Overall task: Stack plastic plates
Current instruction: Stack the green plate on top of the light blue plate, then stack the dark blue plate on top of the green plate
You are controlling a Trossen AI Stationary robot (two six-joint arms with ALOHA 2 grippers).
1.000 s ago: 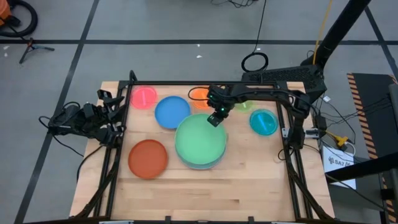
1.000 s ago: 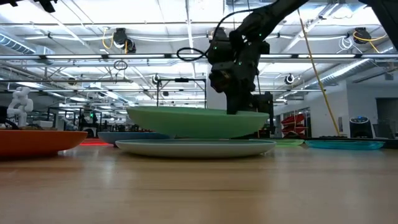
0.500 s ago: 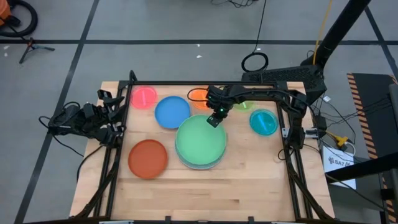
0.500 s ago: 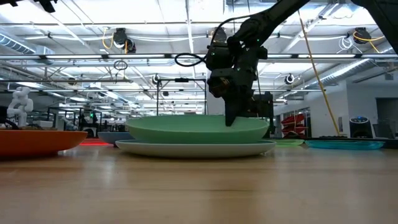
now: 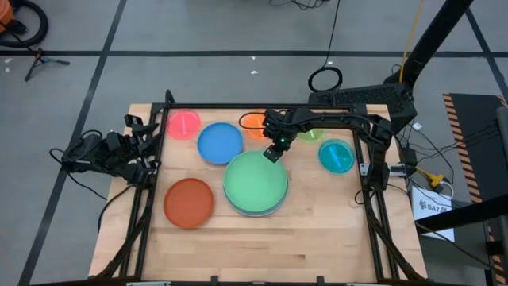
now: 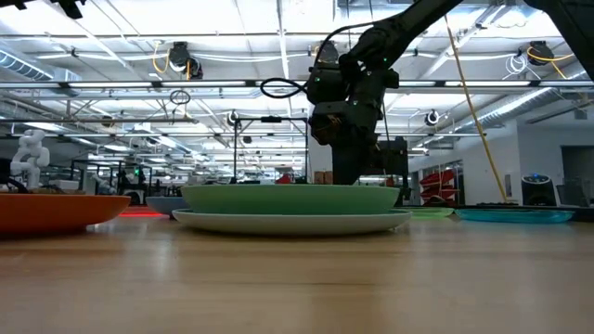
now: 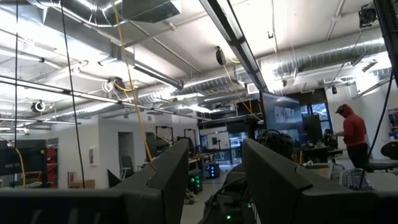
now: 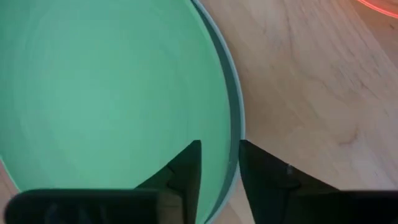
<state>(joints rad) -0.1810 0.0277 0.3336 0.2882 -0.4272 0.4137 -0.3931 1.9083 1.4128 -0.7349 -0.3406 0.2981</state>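
The large green plate [image 5: 255,181] lies level on the large light blue plate [image 6: 292,221], whose rim shows beside it in the right wrist view [image 8: 239,124]. My right gripper [image 8: 219,168] is open and points down at the green plate's far rim [image 8: 231,134], with one finger on either side of the rim. My left gripper [image 7: 214,180] is open with nothing between its fingers. It is parked off the table's left edge [image 5: 131,151].
A pink plate [image 5: 183,124], a blue plate [image 5: 219,143], an orange plate [image 5: 254,121] and a lime plate [image 5: 309,133] lie along the far side. A teal plate [image 5: 336,156] lies at the right, and a red-orange plate [image 5: 189,201] at the near left. Bare wood runs along the near edge.
The green plate, held tilted and lifted at its far side, has come down and now lies level on the light blue plate. My right gripper has let go of it, staying at the far rim.
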